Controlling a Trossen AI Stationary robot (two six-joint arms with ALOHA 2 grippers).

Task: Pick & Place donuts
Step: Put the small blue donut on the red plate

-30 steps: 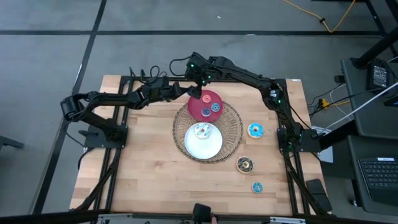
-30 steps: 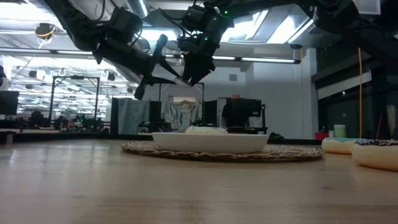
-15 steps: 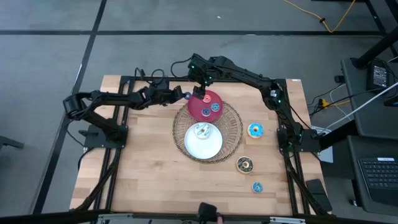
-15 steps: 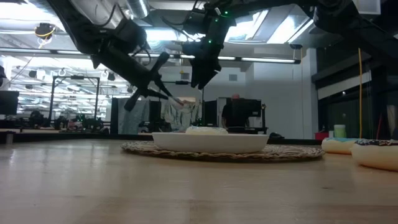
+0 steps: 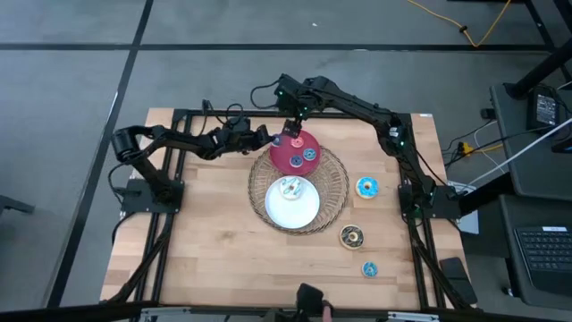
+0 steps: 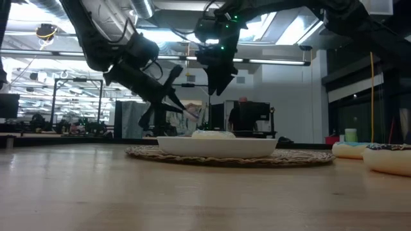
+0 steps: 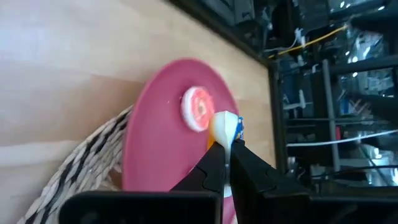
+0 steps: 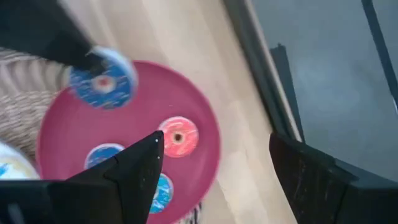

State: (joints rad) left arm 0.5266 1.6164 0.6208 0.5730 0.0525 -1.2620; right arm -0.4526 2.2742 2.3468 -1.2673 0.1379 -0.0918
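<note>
Beside the red plate (image 5: 296,152), the left gripper (image 7: 227,142) pinches a blue donut (image 8: 102,81) by its edge; the right gripper (image 5: 292,128), fingers spread apart, hovers well above that plate's far edge.

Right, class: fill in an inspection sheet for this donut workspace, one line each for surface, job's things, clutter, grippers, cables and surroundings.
Surface: wooden table in a black frame.
Job's things: red plate holds an orange-pink donut and two blue ones; white plate on the wicker tray holds something pale; three donuts lie loose on the wood to its right.
Clutter: flat black object at the table's near right corner.
Grippers: left gripper shut on a blue donut, beside the red plate's edge; right gripper open, above the red plate's far edge.
Cables: yellow cable on the floor; wires along both arms.
Surroundings: grey floor; desk with keyboard on the right.
</note>
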